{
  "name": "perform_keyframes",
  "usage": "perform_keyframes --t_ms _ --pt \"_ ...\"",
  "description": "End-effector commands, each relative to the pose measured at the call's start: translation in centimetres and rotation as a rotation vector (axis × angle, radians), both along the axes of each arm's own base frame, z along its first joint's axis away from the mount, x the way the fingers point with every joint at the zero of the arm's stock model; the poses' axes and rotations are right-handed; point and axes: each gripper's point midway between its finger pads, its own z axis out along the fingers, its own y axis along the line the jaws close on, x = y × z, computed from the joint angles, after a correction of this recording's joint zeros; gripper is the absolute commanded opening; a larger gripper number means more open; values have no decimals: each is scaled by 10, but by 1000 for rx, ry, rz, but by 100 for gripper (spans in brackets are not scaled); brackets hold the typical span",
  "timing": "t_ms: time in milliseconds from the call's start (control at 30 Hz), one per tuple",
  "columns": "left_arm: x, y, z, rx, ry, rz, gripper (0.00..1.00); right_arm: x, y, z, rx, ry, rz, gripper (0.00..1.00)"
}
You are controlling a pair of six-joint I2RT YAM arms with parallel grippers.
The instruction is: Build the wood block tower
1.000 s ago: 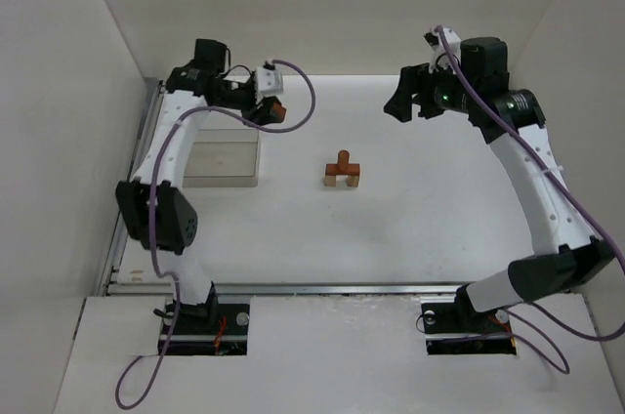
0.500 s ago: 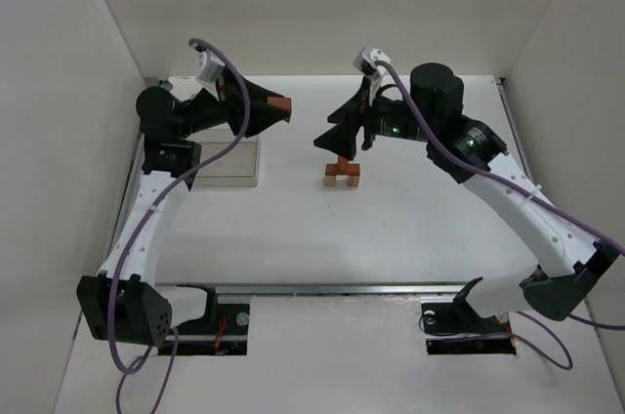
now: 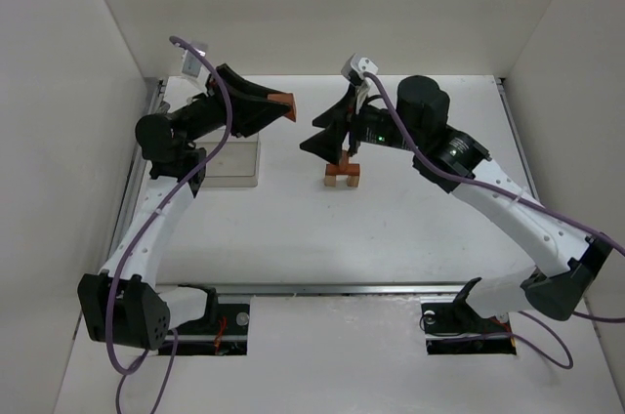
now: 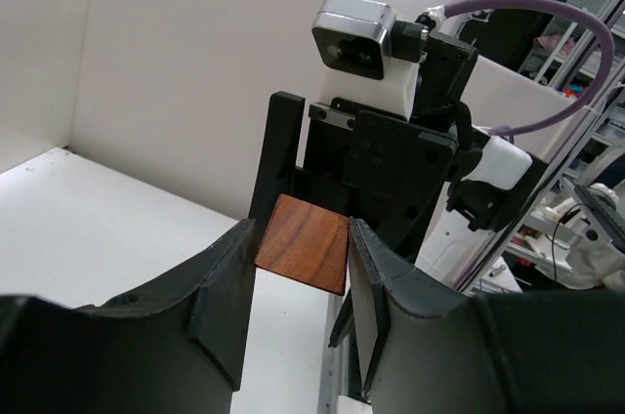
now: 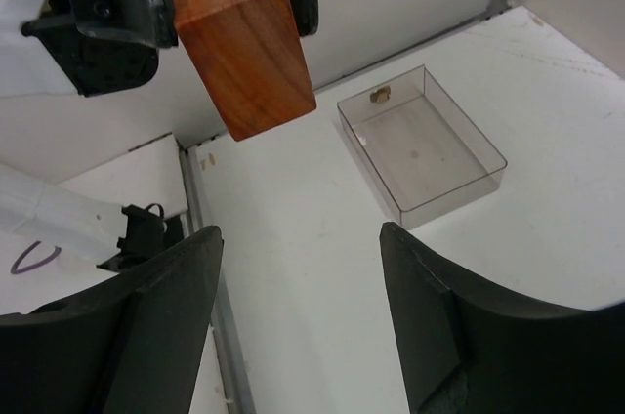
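Note:
A reddish-brown wooden block (image 3: 284, 103) hangs in the air above the table, with my left gripper (image 3: 288, 107) shut on it. The left wrist view shows the block (image 4: 303, 243) clamped between the two fingertips. My right gripper (image 3: 309, 135) faces it from the right, open, with nothing between its fingers. In the right wrist view the block (image 5: 244, 38) is ahead of and above my open right gripper (image 5: 298, 238), apart from it. The partly built wood block tower (image 3: 343, 176), reddish-brown and tan, stands on the table under the right gripper.
A clear plastic box (image 3: 227, 162) sits on the table at the left, below the left arm. The right wrist view shows a small brown piece (image 5: 378, 95) in a far corner of that box (image 5: 422, 145). White walls close in the table on three sides.
The right arm swung toward the middle. The left gripper lifted the block higher and turned it. The right gripper came from the back right to face it, its jaws narrowing.

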Motion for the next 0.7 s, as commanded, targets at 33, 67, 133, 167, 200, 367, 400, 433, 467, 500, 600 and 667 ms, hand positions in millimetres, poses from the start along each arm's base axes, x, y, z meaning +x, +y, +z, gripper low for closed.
perform_keyframes --t_ms 33,67,133,167,200,367,400,433,467,500,600,667 --pt "-24 4 21 -52 -97 -3 0 -3 -1 52 148 -118 -13 71" --pt "-25 4 20 -45 -98 -9 0 -2 1 52 150 -108 -13 70" --pt "-26 4 15 -41 -97 -5 0 -1 4 55 157 -116 -1 70" --pt "-25 4 15 -40 -106 -2 0 -2 5 59 178 -106 0 70" --pt "-24 4 12 -38 -97 -2 0 -5 5 66 193 -110 10 70" --pt "-25 4 11 -30 -118 -3 0 -1 10 72 222 -95 12 67" --pt "-25 4 11 -30 -118 -3 0 1 12 68 215 -88 12 66" --pt "-25 4 11 -30 -118 -3 0 1 13 71 227 -84 13 66" --pt "-25 4 11 -30 -118 -3 0 1 13 71 227 -84 13 66" --pt "-25 4 11 -30 -118 -3 0 -1 14 71 238 -84 25 66" --pt "-24 3 8 -29 -109 -3 0 -2 18 66 242 -61 49 66" --pt "-26 4 7 -29 -109 -3 0 -4 19 69 252 -61 59 64"
